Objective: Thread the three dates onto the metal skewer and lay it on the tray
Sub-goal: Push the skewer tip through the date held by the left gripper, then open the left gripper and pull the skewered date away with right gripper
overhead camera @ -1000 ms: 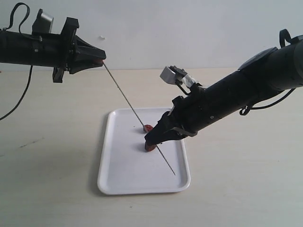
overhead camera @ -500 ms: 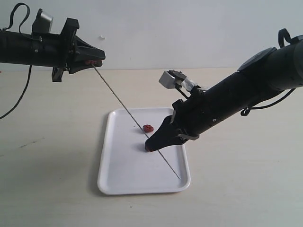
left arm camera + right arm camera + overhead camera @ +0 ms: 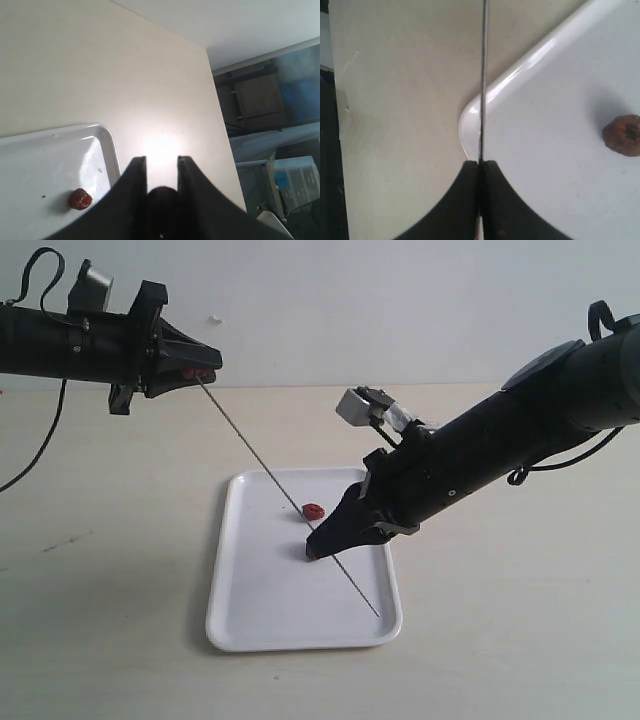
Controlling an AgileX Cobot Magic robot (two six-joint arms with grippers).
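Observation:
My left gripper, raised at the upper left, is shut on a dark date. The metal skewer slants from that date down over the white tray. My right gripper is shut on the skewer just above the tray. A second date lies loose on the tray. A red sliver, perhaps the third date, shows under the right fingertips.
The tray lies on a pale tabletop with a white wall behind. A black cable hangs from the left arm. The right arm reaches in low from the right.
The skewer's upper end has swung left onto the date in my left gripper, and its lower tip slid slightly right. The right gripper now covers most of the date beneath it.

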